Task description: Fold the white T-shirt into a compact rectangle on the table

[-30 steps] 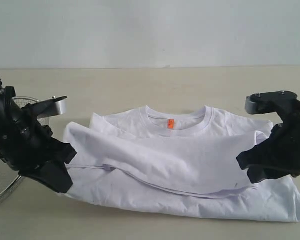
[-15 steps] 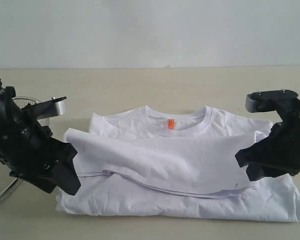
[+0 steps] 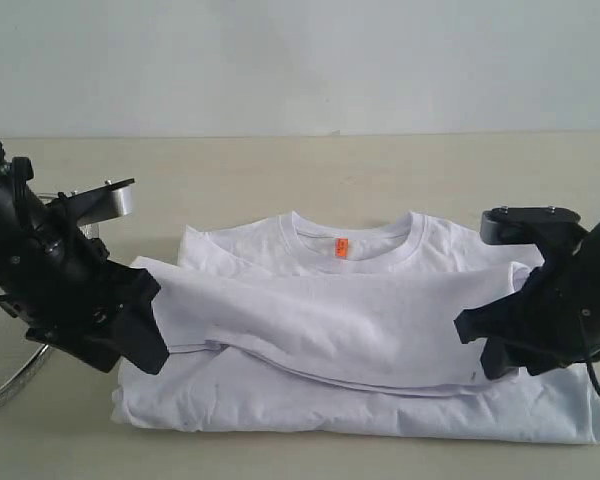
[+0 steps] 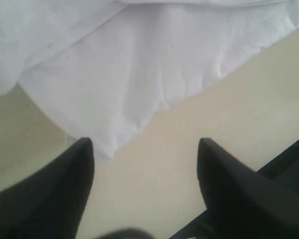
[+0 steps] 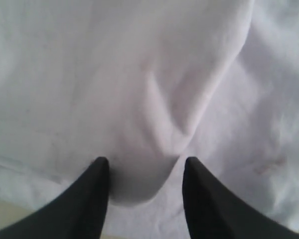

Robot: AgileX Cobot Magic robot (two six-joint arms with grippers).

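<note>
Two claws: one freed, one in doubt
Left gripper point(image 4: 145, 144): jaws wide apart, nothing between them but bare table point(image 4: 179, 164); clamped on the shirt's near left corner a second ago, now let go; hangs just beside the shirt's near corner
Right gripper point(image 5: 143, 162): fingers apart astride a ridge of cloth; pinched or merely straddled, cannot tell; sits lower than a second ago, down at the flap's right end
White T-shirt point(image 3: 360, 320): flat on the table, mid exterior view; broad flap laid across the body below the collar; near left corner of the layer beneath, held up a second ago, now dropped onto the table; collar and orange neck tag point(image 3: 341, 246) uncovered at the far side
Meaning for the task: this fold set down on the left, likely complete once the right end lies free too; shape still wide, so probably another fold needed for a compact rectangle
Wire basket point(image 3: 5, 390): behind the left arm, apart from the shirt
</note>
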